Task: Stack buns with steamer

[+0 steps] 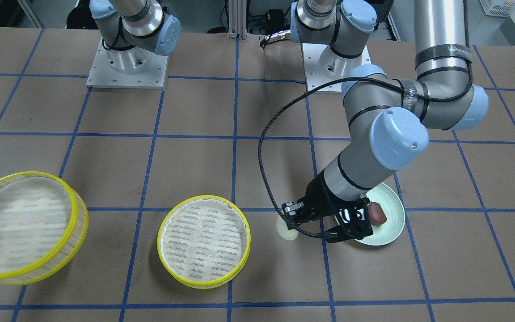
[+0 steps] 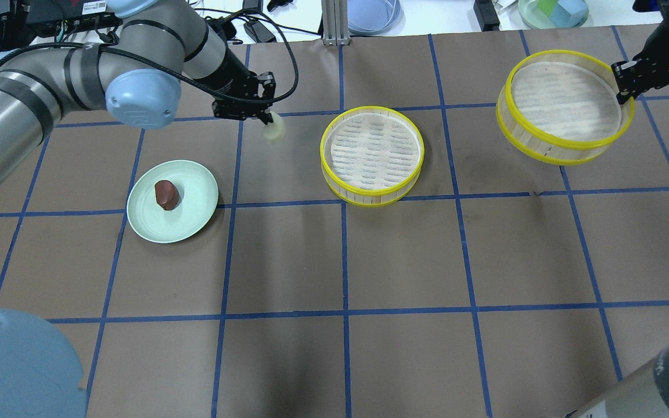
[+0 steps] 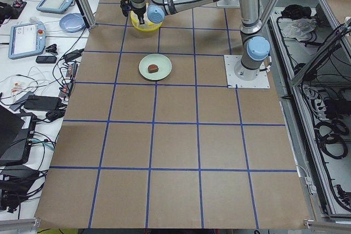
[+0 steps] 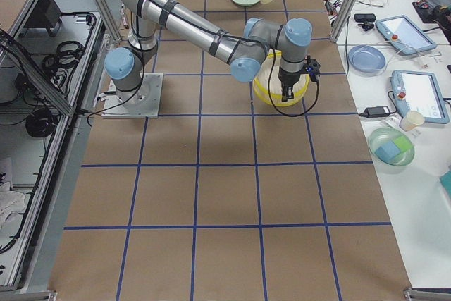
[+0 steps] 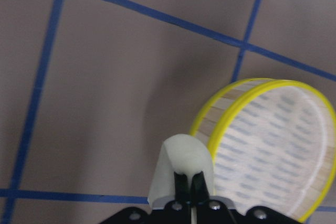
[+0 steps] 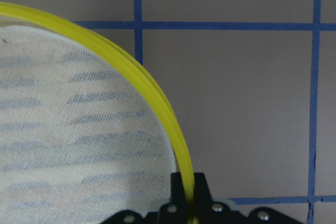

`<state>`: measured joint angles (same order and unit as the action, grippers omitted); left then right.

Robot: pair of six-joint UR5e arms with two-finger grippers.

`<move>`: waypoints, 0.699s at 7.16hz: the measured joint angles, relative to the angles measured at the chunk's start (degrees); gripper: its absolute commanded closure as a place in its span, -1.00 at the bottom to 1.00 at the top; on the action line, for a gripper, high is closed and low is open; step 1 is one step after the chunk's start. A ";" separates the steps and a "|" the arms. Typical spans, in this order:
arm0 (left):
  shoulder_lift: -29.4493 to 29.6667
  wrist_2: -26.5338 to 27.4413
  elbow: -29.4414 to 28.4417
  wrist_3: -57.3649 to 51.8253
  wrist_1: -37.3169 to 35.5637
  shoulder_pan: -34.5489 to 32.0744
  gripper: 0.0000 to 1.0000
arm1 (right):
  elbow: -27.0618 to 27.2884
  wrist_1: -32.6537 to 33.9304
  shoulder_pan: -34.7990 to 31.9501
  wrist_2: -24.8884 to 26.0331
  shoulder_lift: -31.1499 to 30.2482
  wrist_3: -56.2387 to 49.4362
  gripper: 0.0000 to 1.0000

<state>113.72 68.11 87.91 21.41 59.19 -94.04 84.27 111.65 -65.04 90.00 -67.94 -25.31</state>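
My left gripper (image 2: 266,118) is shut on the cream-white bun (image 2: 273,129) and holds it above the table, between the pale green plate (image 2: 195,216) and the low steamer tray (image 2: 372,154). The left wrist view shows the bun (image 5: 181,166) between the fingers, with that tray (image 5: 273,145) to its right. The dark reddish-brown bun (image 2: 166,194) lies on the plate. My right gripper (image 2: 622,90) is shut on the yellow rim of the taller steamer tray (image 2: 564,104) and holds it lifted and tilted. The right wrist view shows the rim (image 6: 157,103) running into the shut jaws.
The brown table is marked with a blue tape grid. The two arm bases (image 1: 128,67) stand at the robot's side. Cables, bowls and boxes (image 2: 369,11) lie beyond the far table edge. The left arm's elbow (image 1: 396,134) hangs clear of the plate (image 1: 396,214).
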 measured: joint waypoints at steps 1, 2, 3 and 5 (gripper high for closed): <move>1.79 -3.71 0.03 3.32 -5.27 -1.96 1.00 | 0.02 0.02 0.00 0.00 0.00 0.00 1.00; 3.97 -5.45 0.17 5.17 -9.10 -2.95 1.00 | 0.02 0.00 0.00 0.00 0.00 0.00 1.00; 6.08 -6.10 0.34 5.89 -11.05 -3.38 0.99 | 0.02 -0.02 0.00 0.00 0.00 0.00 1.00; 8.43 -6.16 1.27 6.40 -11.90 -3.65 -0.48 | 0.02 -0.05 0.00 0.00 0.00 0.00 1.00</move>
<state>122.15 61.95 89.17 27.81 47.29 -97.69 84.29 111.60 -65.04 90.00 -67.94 -25.31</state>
